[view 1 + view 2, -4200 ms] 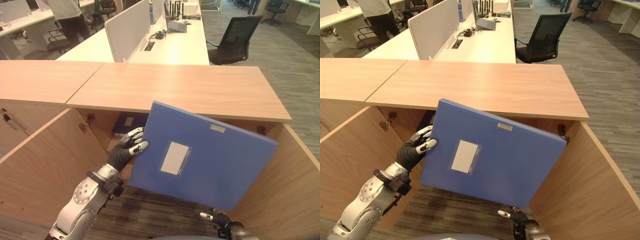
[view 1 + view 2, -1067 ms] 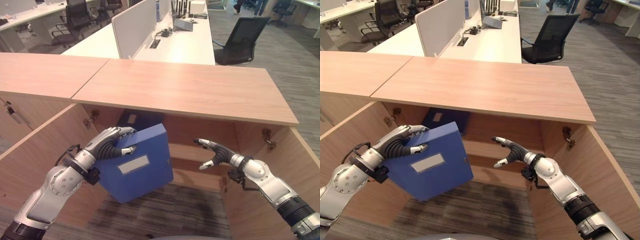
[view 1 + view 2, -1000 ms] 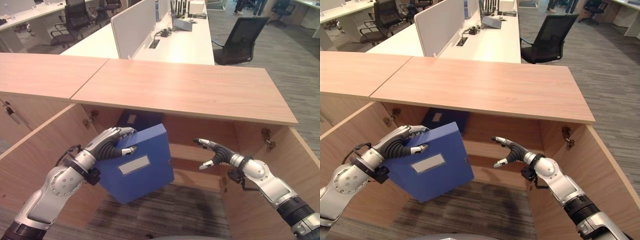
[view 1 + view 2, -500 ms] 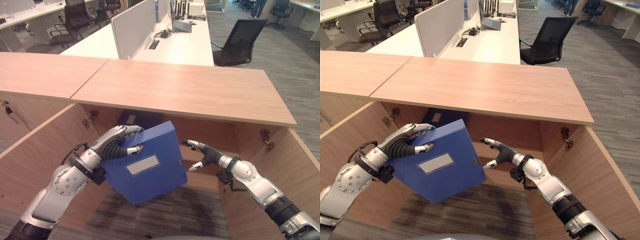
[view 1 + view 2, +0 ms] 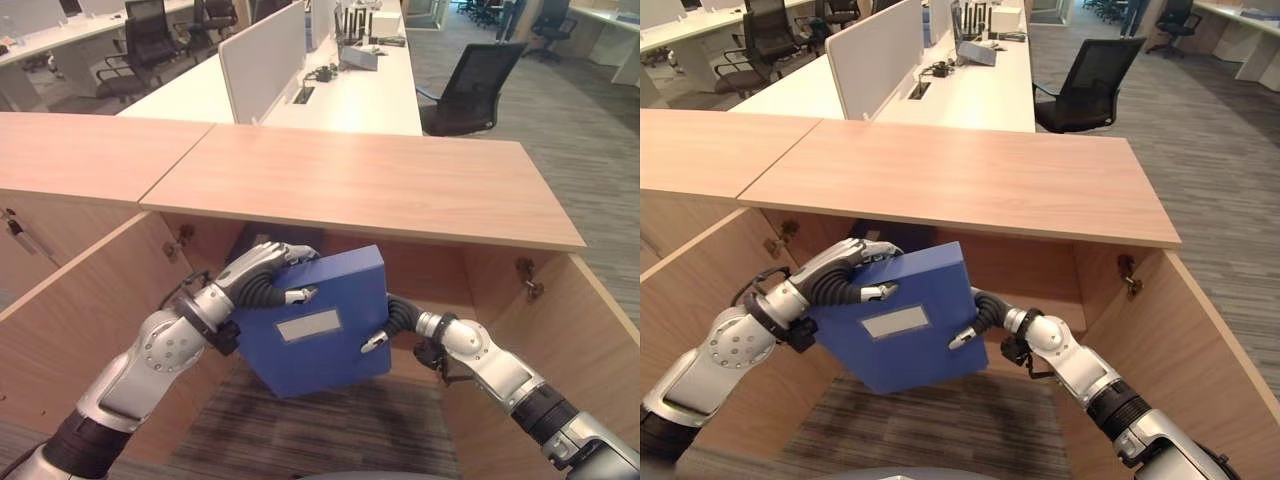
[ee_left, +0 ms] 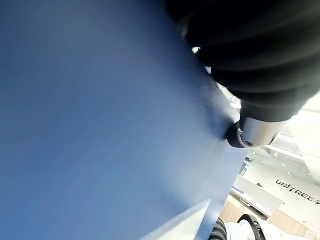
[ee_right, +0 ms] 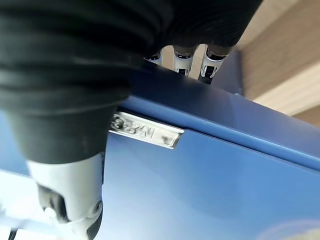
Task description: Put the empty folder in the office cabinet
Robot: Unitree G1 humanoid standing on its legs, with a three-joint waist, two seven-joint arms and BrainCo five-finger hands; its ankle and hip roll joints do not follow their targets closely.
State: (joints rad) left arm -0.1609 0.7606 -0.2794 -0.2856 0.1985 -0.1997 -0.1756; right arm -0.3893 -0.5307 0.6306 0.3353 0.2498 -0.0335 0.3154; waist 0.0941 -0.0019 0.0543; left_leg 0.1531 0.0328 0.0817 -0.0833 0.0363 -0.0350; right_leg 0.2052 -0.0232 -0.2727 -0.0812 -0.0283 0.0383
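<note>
Gripping one blue folder (image 5: pixel 318 325), one hand: left hand (image 5: pixel 268 275); right hand (image 5: pixel 393 322) still open around its edge.

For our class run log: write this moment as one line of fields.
folder: in front of open cabinet | left robot hand: grips top-left corner | right robot hand: open around right edge | stage: not yet inside

Your two head views look steeply down on the same open cabinet (image 5: pixel 380 190) from slightly offset spots; each wrist view sits pressed close against the folder (image 6: pixel 100 125).
</note>
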